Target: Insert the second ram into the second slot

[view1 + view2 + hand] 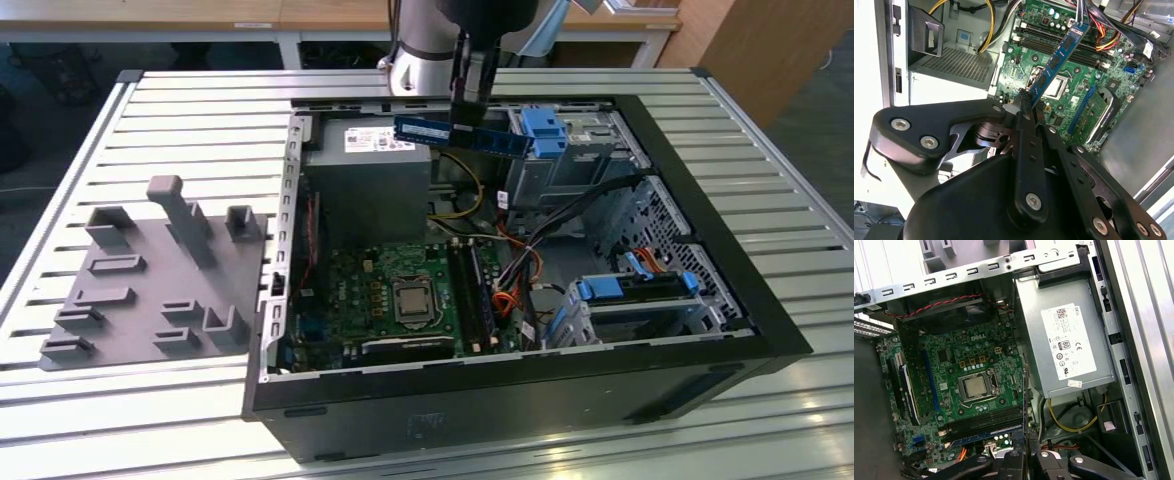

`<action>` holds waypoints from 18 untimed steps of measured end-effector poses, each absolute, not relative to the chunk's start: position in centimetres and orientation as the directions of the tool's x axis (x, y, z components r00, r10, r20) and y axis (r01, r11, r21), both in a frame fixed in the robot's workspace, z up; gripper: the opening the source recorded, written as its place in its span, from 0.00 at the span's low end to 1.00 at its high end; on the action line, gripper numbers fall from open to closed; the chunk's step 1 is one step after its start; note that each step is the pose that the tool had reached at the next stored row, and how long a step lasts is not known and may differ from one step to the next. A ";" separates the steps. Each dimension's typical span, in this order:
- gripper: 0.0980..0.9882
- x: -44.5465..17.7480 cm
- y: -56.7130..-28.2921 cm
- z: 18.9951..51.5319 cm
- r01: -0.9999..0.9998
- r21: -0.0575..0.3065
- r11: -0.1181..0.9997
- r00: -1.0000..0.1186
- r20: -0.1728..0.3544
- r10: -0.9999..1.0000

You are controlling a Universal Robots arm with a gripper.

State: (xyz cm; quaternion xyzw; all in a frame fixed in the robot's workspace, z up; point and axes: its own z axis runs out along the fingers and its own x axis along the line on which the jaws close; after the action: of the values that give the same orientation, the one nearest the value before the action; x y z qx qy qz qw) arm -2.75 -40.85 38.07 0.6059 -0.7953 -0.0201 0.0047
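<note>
One claw [470,120] grips the second ram [427,130], jaws closed narrow on it, holding it above the open computer case [534,400], clear of the motherboard slots [467,290]. The first wrist view shows a white printed label [1069,347] on the grey power supply [1054,295]; the second wrist view shows the stick's dark chips [1054,62]

A white label [1070,346] of black print and round marks sits on the power supply [1054,295]; white lettering stands on the motherboard [949,375] near the socket [975,386]; the ram [441,133] bears a pale label, unreadable
</note>
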 end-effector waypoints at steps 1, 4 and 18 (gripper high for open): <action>0.05 -2.8 -40.9 38.1 -0.963 0.038 0.266 -0.267 -0.017 -0.964; 0.05 -2.8 -40.9 38.1 -0.962 0.038 0.269 -0.270 -0.017 -0.963; 0.05 -2.8 -40.9 38.1 -0.958 0.038 0.285 -0.285 -0.017 -0.958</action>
State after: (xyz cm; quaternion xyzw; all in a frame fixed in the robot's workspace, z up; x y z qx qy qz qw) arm -2.75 -40.85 38.07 0.5978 -0.8014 -0.0202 0.0045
